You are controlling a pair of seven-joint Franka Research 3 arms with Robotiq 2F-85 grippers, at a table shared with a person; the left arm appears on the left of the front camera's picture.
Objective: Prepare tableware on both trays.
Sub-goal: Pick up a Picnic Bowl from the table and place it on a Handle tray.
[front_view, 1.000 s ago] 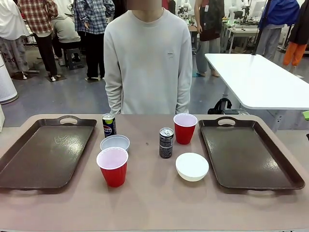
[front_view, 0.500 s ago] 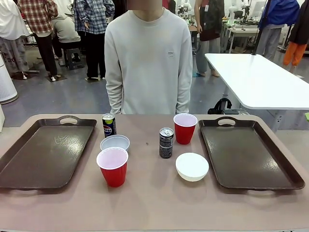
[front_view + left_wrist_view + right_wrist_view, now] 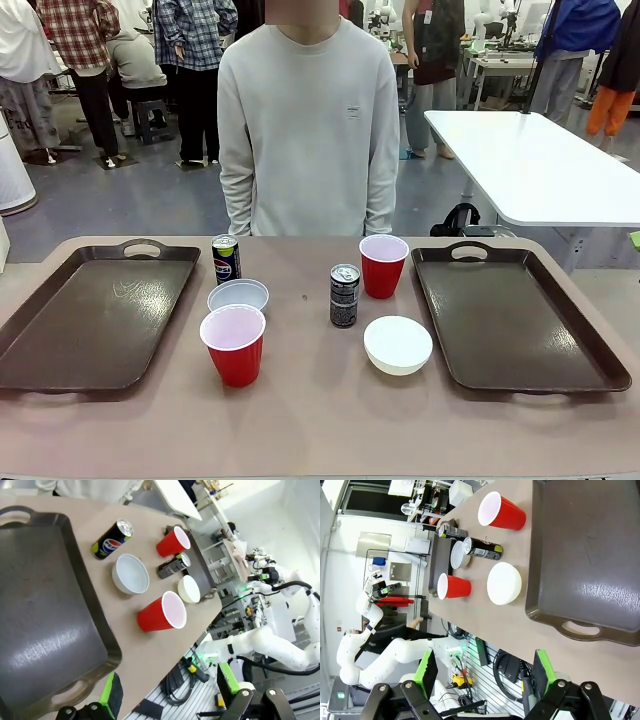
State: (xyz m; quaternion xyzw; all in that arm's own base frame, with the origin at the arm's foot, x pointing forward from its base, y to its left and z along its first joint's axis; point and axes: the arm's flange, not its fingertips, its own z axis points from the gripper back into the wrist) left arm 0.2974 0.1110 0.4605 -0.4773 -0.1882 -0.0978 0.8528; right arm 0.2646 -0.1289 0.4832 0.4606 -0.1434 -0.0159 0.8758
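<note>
A tan table (image 3: 320, 425) spans the front view, and a person (image 3: 308, 130) in a pale sweatshirt stands at its far edge, arms down by the sides; on the table lie two dark brown trays, the left tray (image 3: 90, 320) and the right tray (image 3: 515, 320), well apart, each with nothing on it, their cut-out handles at the far and near ends.

In its own wrist view the left gripper (image 3: 167, 680) hangs with its green-padded fingers (image 3: 111, 697) spread wide and nothing between them, seemingly above the near end of the left tray, though the height is hard to judge; the right gripper (image 3: 485, 672) is likewise released, fingers (image 3: 542, 667) apart and bare, above the table's near edge by the near handle of the right tray.

All the tableware stands on the bare table between the trays; the near cup (image 3: 234, 345), red with a white inside, stands upright just in front of the left bowl (image 3: 238, 296); the far cup (image 3: 383, 265) stands upright close to the right tray's far corner; the right bowl (image 3: 398, 344), white, sits near the right tray's inner rim; the Pepsi can (image 3: 226, 259) stands just behind the left bowl, beside the left tray's far corner; the plain can (image 3: 344, 295) stands between the far cup and the right bowl, apart from both.
</note>
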